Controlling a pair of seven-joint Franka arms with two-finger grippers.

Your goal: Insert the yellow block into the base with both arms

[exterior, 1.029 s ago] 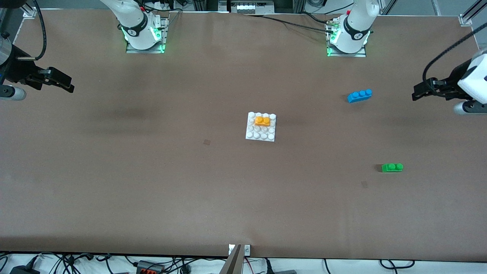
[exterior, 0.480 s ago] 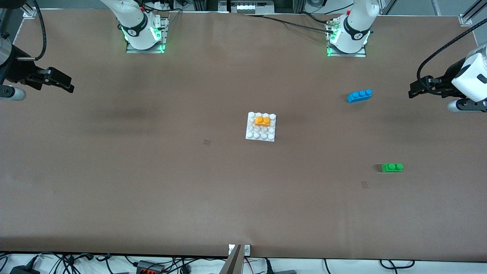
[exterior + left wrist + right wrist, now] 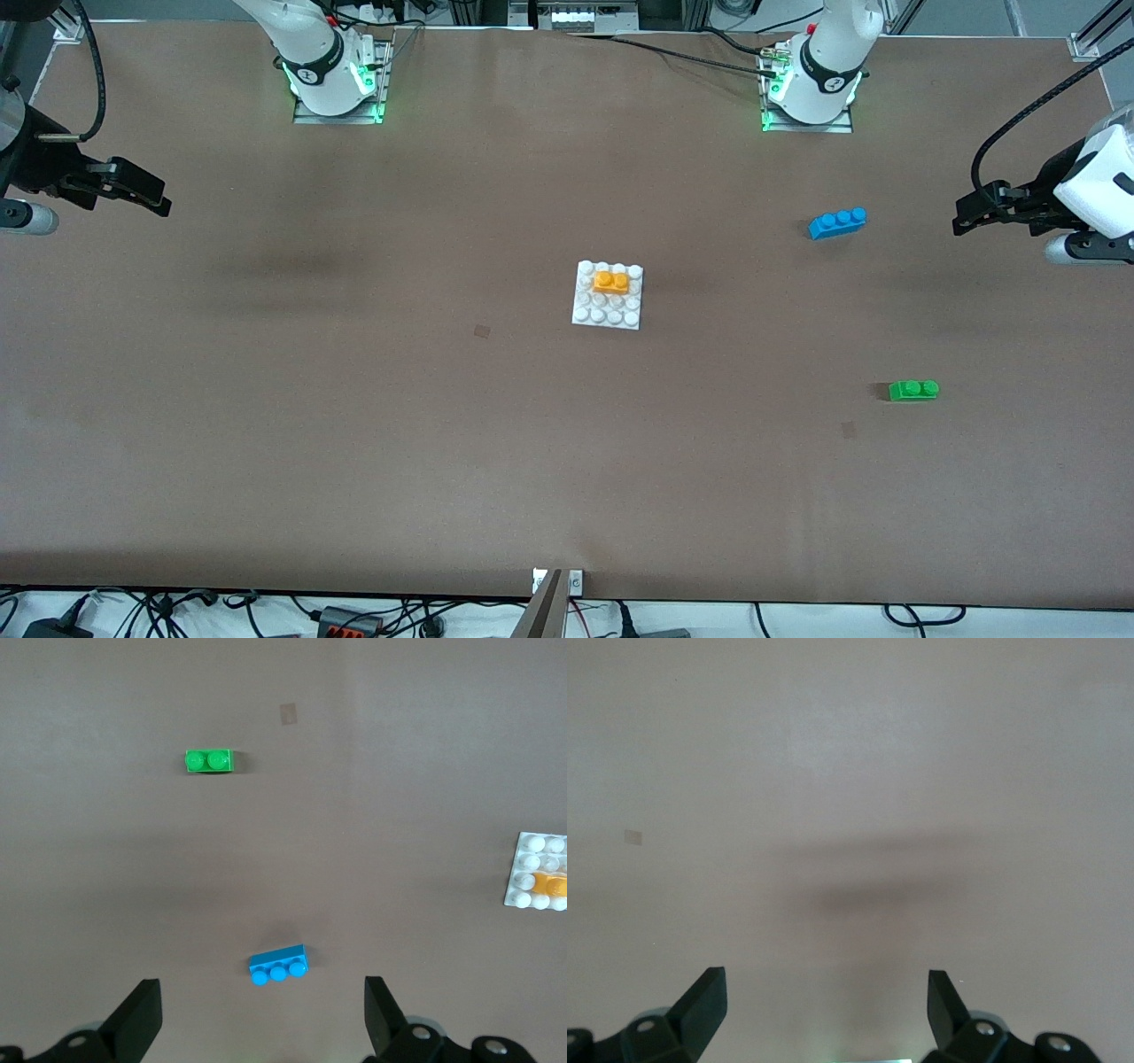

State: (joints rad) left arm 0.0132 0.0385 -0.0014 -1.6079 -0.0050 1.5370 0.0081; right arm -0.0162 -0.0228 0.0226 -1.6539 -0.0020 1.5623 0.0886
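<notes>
The yellow block (image 3: 611, 283) sits on the studs of the white base (image 3: 607, 312) at the middle of the table, in the base's rows farther from the front camera. Both also show at the edge of the left wrist view, the base (image 3: 528, 859) and the block (image 3: 549, 883). My left gripper (image 3: 959, 219) is open and empty, raised at the left arm's end of the table; its fingers (image 3: 142, 1014) frame the blue brick in the wrist view. My right gripper (image 3: 165, 199) is open and empty, raised at the right arm's end, over bare table (image 3: 824, 1001).
A blue three-stud brick (image 3: 837, 222) lies toward the left arm's end, also in the left wrist view (image 3: 278, 964). A green two-stud brick (image 3: 913, 390) lies nearer the front camera, also in the left wrist view (image 3: 209, 760). Cables run along the table's front edge.
The left arm has shifted slightly at its end of the table. The right arm, the block and the base have not moved.
</notes>
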